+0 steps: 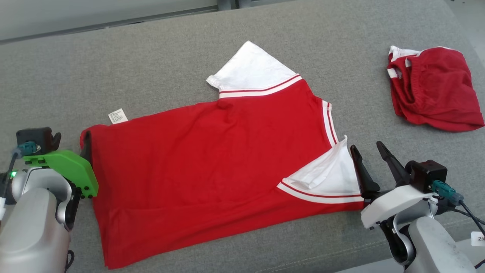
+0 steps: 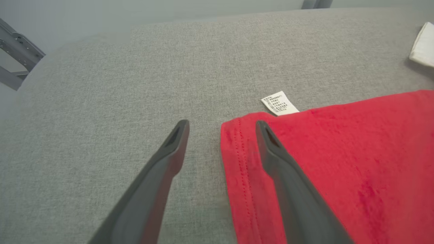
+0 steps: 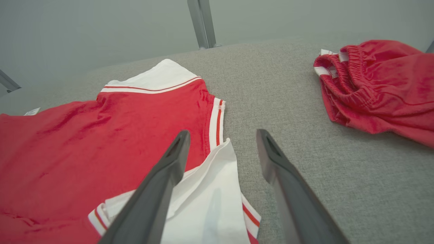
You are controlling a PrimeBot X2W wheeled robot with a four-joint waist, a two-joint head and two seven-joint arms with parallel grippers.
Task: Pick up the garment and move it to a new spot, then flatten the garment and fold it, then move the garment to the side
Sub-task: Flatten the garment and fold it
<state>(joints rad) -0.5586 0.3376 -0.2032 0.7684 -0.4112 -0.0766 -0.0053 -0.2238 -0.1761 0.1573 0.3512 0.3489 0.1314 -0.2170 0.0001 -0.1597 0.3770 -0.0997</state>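
Left end effector (image 2: 222, 124) and right end effector (image 3: 222, 133) both spread wide, empty, at opposite ends of the garment (image 1: 212, 163).

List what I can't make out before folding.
- Care label: print too small, left wrist view.
- Red shorts: cut off by right wrist view's right edge.
- Left gripper: head view, fingers largely hidden by its green mount.
- Near sleeve: folded over itself, underside hidden.

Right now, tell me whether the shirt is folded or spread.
Spread: the shirt lies flat on the grey surface, far sleeve out, near sleeve turned inward.
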